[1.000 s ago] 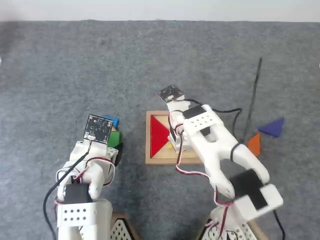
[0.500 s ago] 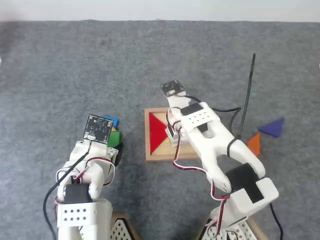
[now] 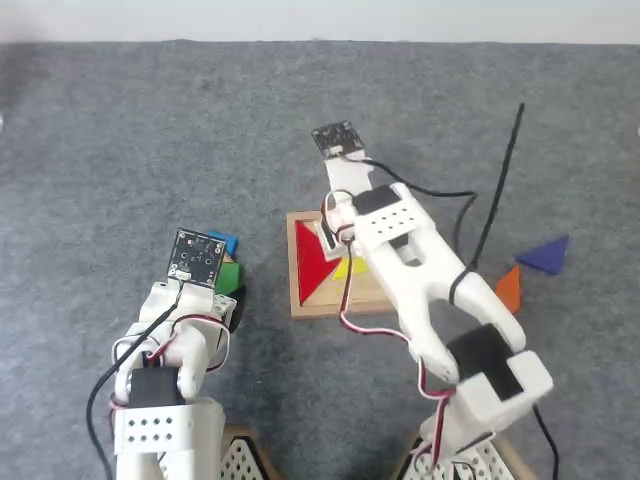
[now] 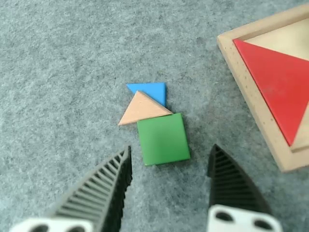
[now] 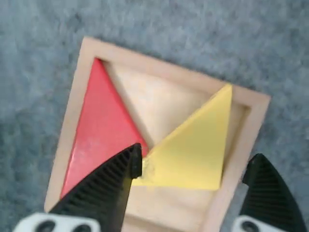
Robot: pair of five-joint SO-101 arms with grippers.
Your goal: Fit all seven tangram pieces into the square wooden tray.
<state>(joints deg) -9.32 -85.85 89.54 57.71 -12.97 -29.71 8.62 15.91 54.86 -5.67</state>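
Note:
The square wooden tray (image 3: 296, 300) lies mid-table, and my right arm (image 3: 395, 235) hangs over it. In it a red triangle (image 5: 99, 133) lies along one side, with a yellow triangle (image 5: 198, 145) beside it. My right gripper (image 5: 188, 181) is open just above the tray, one fingertip (image 5: 133, 162) at the yellow triangle's corner. My left gripper (image 4: 169, 179) is open over the carpet, straddling a green square (image 4: 163, 138). A tan triangle (image 4: 142, 108) and a blue triangle (image 4: 149, 90) lie just beyond the square. The tray's corner (image 4: 251, 72) is off to one side.
An orange piece (image 3: 509, 288) and a purple triangle (image 3: 545, 255) lie on the grey carpet right of the tray. A black cable (image 3: 495, 215) runs from the right arm towards the far side. The left arm (image 3: 170, 370) stands at the near left.
My right arm has swung towards the table's far side over the tray, uncovering more of the yellow triangle. The tray has slid slightly towards the far side. The left arm has kept still.

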